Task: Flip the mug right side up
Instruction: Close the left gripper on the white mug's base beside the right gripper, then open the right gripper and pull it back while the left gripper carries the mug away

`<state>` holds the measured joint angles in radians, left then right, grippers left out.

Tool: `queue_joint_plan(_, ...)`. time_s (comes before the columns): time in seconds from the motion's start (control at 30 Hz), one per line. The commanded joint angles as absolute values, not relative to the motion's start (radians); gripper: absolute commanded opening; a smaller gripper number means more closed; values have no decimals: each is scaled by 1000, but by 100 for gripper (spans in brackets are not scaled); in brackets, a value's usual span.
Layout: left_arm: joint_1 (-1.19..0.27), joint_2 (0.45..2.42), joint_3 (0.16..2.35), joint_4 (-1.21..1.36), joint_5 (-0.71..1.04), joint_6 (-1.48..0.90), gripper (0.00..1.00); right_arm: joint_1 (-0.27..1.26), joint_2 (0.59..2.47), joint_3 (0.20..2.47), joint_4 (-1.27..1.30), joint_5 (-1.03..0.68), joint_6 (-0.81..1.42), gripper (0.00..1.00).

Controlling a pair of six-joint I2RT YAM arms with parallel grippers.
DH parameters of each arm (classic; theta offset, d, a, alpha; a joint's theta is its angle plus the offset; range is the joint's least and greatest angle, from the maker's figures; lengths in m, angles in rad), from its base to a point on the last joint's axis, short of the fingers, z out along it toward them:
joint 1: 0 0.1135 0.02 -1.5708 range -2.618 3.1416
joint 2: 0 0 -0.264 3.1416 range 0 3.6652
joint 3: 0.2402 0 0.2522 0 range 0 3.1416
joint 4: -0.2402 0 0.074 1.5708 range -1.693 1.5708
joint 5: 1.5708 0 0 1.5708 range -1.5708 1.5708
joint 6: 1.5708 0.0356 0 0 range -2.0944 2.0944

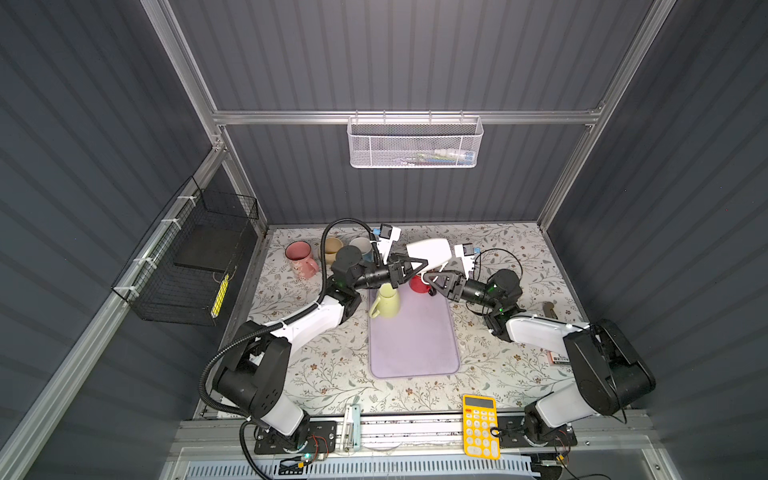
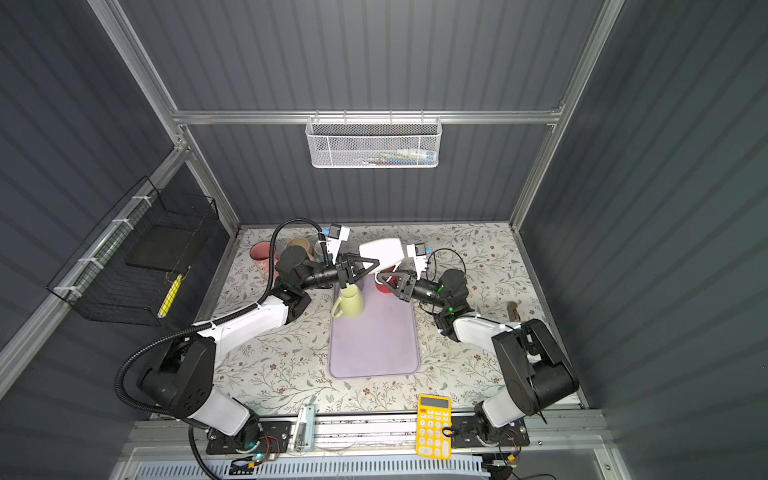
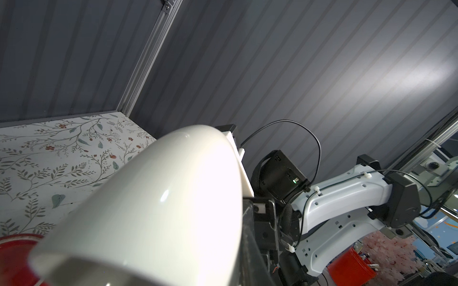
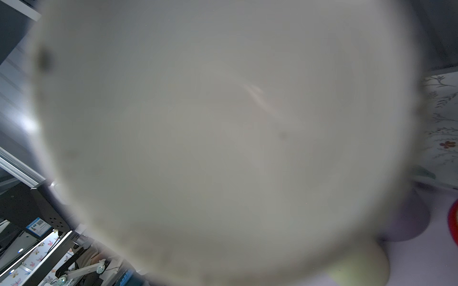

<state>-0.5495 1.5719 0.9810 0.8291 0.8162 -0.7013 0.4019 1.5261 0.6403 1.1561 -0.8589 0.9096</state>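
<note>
1. white mug [image 1: 430, 250] [image 2: 381, 249]: held aloft over the far end of the worktop [image 1: 498, 374], between the two grippers. it is tilted on its side, neither upright nor inverted. its glossy wall is seen close up in the left wrist view [image 3: 153, 198], and the right wrist view is filled by a blurred, pale round face of it [image 4: 223, 136].
2. left gripper [image 1: 424, 262] [image 2: 376, 262]: reached in from the left. its jaws are closing onto the white mug's left side.
3. right gripper [image 1: 427, 276] [image 2: 379, 276]: reached in from the right, with its tip set at the white mug's lower edge. whether its jaws are clamped or parted cannot be told.
4. lilac mat [image 1: 415, 345]: laid flat at the centre of the worktop.
5. red mug [image 1: 417, 285]: placed at the mat's far end, below the grippers and partly hidden.
6. yellow-green mug [image 1: 385, 305]: placed at the mat's far left corner, handle to the left, its top covered by the left arm.
7. pink mug [image 1: 299, 257], tan mug [image 1: 332, 246], bluish mug [image 1: 360, 245]: grouped at the rear left of the worktop.
8. yellow calculator [image 1: 480, 426]: laid at the front edge, right of centre.
</note>
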Motion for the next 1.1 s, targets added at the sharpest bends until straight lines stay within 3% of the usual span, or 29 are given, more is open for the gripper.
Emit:
queue_joint_plan(0.0,-552,1580,1011,859,801,-698,11,406,1523,640,1237,-844,883,21)
queue_joint_plan(0.37,-551,1572,1006,839,789,-684,0,406,1512,644,1193,-821,856,37)
queue_joint_plan(1.07,-500,1427,1026,407,682,-420,0,384,1491,606,1086,-798,790,39)
